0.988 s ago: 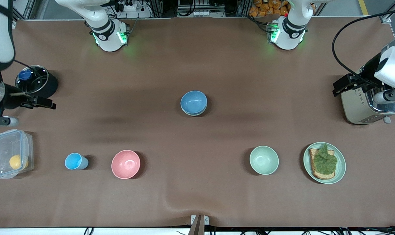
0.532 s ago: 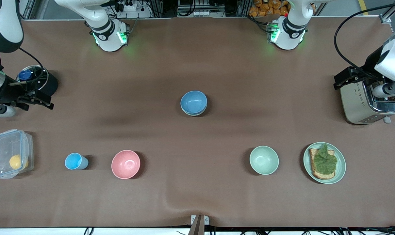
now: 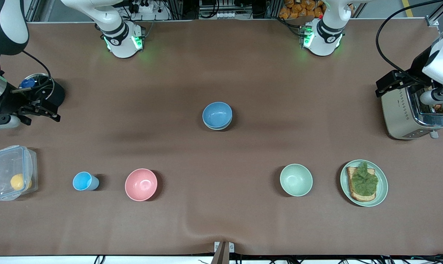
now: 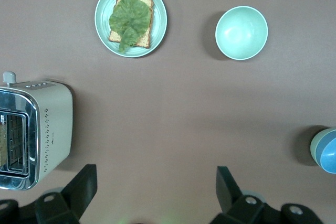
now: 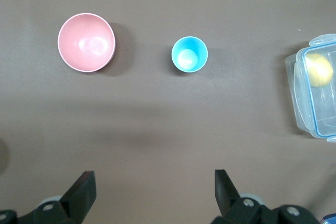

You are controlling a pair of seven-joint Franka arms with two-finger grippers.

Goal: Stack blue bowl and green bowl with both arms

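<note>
Both arms at tabletop ends, as in earlier frames. Blue bowl [image 3: 217, 114] sits nested in green bowl [image 3: 218, 127] at centre, midway between arms. Left pincer [image 4: 155, 192] wide over toaster [image 3: 413, 116]; right pincer [image 5: 152, 190] wide, empty.

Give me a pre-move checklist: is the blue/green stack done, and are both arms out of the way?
1. Blue bowl nested in green bowl, whose rim shows under it: ok.
2. Stack upright on the table, midway between the arms' ends: ok.
3. Left tool open, holds nothing, over the toaster at the left arm's end: ok.
4. Right tool open, holds nothing, over the table beside the black container at the right arm's end: ok.
5. Mint bowl, pink bowl, light-blue cup and toast plate stand apart, nearer the front camera than the stack: ok.
6. Stack seated fully level: cannot tell.
</note>
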